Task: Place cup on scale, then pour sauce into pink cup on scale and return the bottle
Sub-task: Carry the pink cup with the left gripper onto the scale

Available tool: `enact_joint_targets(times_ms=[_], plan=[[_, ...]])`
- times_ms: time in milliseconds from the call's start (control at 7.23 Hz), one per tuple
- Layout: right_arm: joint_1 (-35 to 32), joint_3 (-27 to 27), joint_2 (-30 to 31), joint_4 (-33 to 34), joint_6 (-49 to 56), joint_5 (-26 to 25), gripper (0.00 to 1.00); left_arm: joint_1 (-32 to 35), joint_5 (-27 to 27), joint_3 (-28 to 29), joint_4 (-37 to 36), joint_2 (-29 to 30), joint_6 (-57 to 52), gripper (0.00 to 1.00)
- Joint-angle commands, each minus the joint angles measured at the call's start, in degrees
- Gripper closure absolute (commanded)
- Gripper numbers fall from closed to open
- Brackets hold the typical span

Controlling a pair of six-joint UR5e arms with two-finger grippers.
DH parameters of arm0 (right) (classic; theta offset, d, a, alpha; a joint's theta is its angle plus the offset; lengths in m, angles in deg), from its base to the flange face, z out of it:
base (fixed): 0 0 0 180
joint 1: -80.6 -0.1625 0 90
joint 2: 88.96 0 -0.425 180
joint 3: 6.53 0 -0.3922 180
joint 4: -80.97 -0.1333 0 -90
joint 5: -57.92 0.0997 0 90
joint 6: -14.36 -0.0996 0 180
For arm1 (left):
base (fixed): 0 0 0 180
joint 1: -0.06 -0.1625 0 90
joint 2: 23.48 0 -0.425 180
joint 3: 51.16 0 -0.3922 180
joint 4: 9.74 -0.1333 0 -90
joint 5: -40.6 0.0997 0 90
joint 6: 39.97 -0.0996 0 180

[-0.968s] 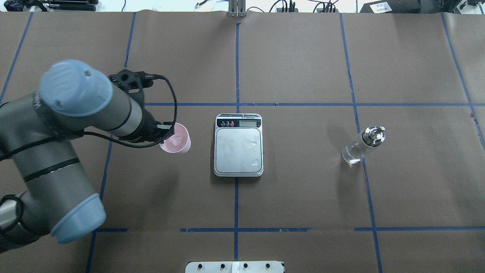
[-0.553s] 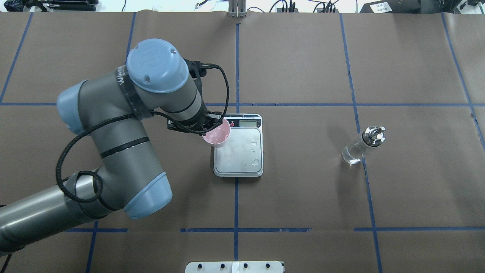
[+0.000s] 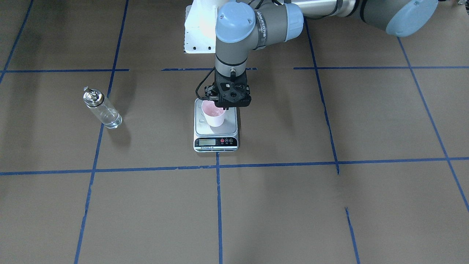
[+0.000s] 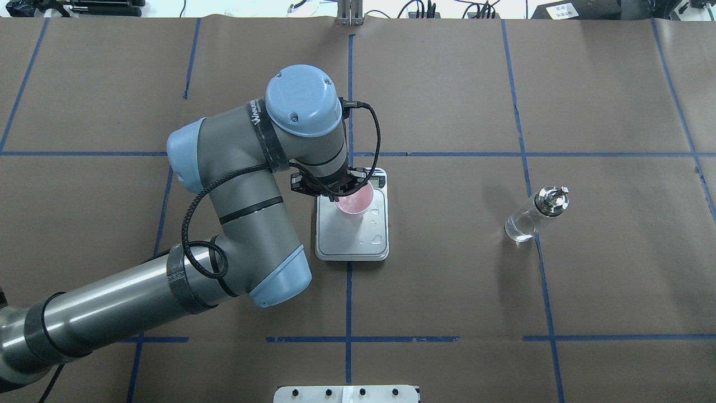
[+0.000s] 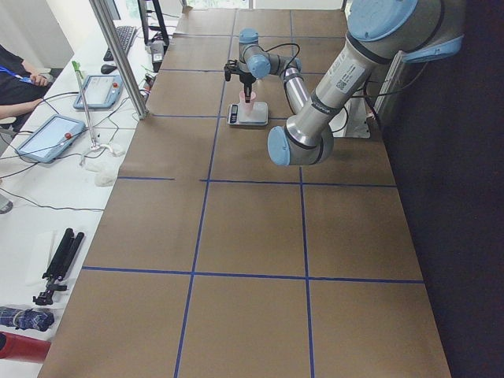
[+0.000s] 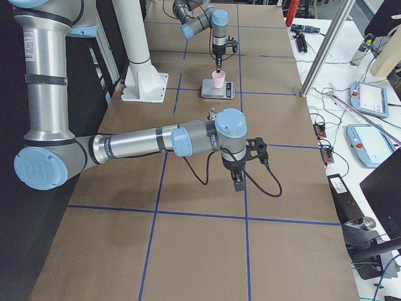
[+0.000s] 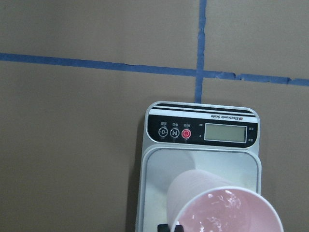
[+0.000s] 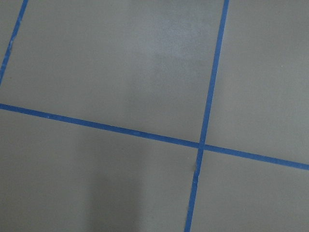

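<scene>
My left gripper (image 3: 222, 107) is shut on the rim of the pale pink cup (image 3: 214, 116) and holds it upright over the steel platform of the scale (image 3: 216, 141). I cannot tell whether the cup's base touches the platform. From overhead the cup (image 4: 354, 200) sits over the far part of the scale (image 4: 352, 240), with the wrist covering the left gripper (image 4: 339, 192). The left wrist view shows the cup (image 7: 227, 210) in front of the scale's display (image 7: 203, 131). The clear glass bottle (image 4: 534, 215) with a metal spout stands alone to the right. My right gripper (image 6: 237, 180) shows only in the exterior right view, far from them; I cannot tell its state.
Brown paper with blue tape lines (image 4: 349, 95) covers the table. The robot's white base plate (image 3: 199, 33) is at the near edge. A metal post (image 5: 118, 55) and tablets (image 5: 47, 135) stand off the table's far side.
My left arm has swung right, carrying the cup from the table left of the scale to over the scale's platform. The bottle has not moved.
</scene>
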Motion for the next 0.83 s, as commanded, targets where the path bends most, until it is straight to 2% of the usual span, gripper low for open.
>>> enact_joint_targets(times_ms=[0,138,277,415,553,691], plan=[[0.0,0.04,0.0,-0.02,-0.09,0.0,0.0,-0.37,0.01,0.3,1.06,-0.68,-0.09,1.0],[0.0,0.04,0.0,0.07,0.0,0.0,0.0,-0.38,-0.08,0.03,1.07,-0.77,-0.18,0.72],[0.0,0.21,-0.09,-0.02,0.0,0.0,0.0,-0.29,-0.08,-0.93,0.8,-0.94,-3.83,0.01],[0.0,0.21,-0.09,0.07,-0.09,0.0,0.0,-0.2,-0.08,-3.11,0.37,-1.38,-4.57,0.0],[0.0,0.56,0.0,-0.02,-0.09,0.52,0.0,0.24,-0.25,-7.31,0.01,-3.47,-4.66,0.0],[0.0,1.09,0.0,-0.19,0.35,1.4,0.0,2.15,-0.25,-13.18,-3.56,-5.58,-7.27,0.0]])
